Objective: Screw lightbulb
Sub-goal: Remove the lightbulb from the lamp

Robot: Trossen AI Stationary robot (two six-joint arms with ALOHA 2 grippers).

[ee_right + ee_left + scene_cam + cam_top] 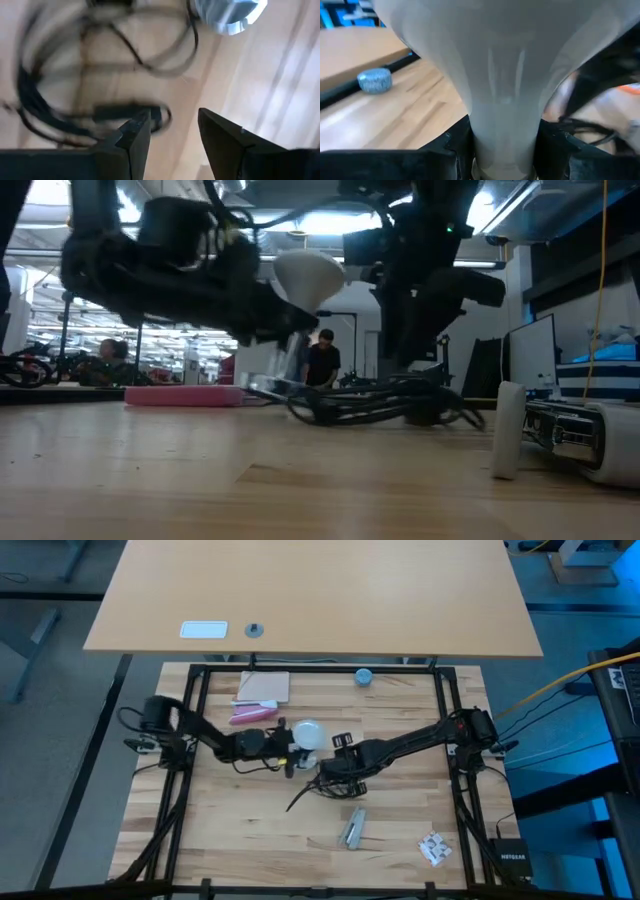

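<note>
- White lightbulb [505,75] is clamped at its neck by the left gripper [290,752], held above mid-table.
- Right gripper [172,135] hangs part-open and empty over the black cable [60,110].
- Screwing appears not yet begun; no socket is identifiable.

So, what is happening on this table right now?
The left gripper is shut on the lightbulb, gripping its narrow neck and holding it off the wooden table, near the middle. The right gripper is open and holds nothing; it hangs just beside the bulb, above a bundle of black cable. A small blue round object sits near the table's far edge, untouched.
</note>
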